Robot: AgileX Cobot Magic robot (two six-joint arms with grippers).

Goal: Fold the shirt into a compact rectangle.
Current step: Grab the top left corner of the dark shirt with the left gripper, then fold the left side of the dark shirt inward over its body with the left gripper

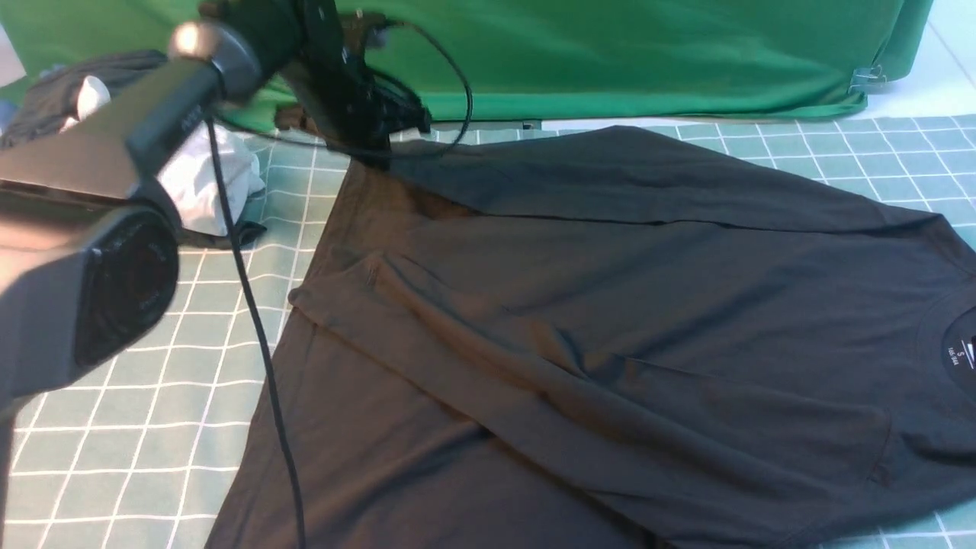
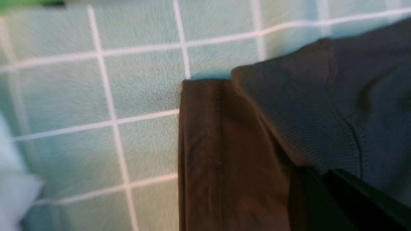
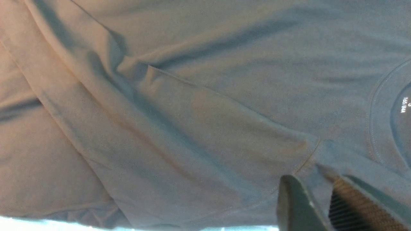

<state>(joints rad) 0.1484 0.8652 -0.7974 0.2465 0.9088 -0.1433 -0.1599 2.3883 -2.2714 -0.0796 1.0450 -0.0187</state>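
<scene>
Far left, my left gripper (image 1: 377,151): clamped on a hem corner of the black T-shirt (image 1: 610,305).
Near right, my right gripper (image 3: 316,183): narrow, pinching its sleeve.

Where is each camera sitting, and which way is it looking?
Front view: between the arms, facing forward over the black shirt and checked table toward a green cloth; the left arm and left pincer show.
Left wrist view: on the left wrist, looking closely at the shirt's corner; both pincer fingers show.
Right wrist view: on the right wrist, close over the shirt's neck label; the right pincer shows.
Shared: front and right wrist views both see the neck label.
</scene>
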